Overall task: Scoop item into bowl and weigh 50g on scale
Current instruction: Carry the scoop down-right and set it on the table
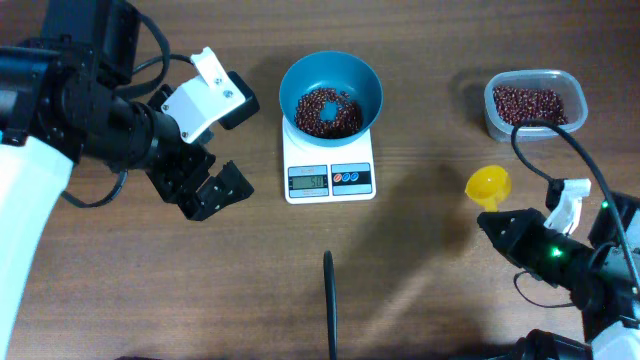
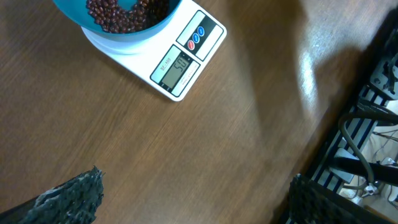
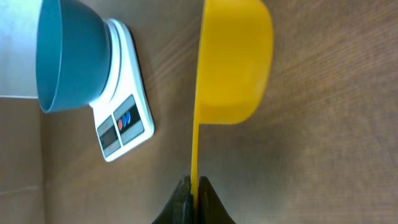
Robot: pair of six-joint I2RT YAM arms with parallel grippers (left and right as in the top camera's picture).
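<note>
The blue bowl [image 1: 366, 90] stands on the white scale [image 1: 330, 180] at the top centre, with a heap of dark reddish-brown beans [image 1: 327, 110] inside. The scale's display is lit. My left gripper [image 1: 213, 190] hovers left of the scale, open and empty; in the left wrist view its fingertips [image 2: 78, 196] stand wide apart over bare wood, with the bowl [image 2: 124, 36] and scale [image 2: 180, 62] beyond. My right gripper [image 3: 194, 186] is shut on the handle of a yellow scoop [image 3: 233, 62]. The scoop [image 1: 488, 184] hangs right of the scale, and no beans show in it.
A clear plastic tub [image 1: 489, 105] of more beans [image 1: 535, 103] sits at the top right, behind the scoop. A thin dark rod [image 1: 330, 300] rises from the front edge below the scale. Cables trail from the right arm.
</note>
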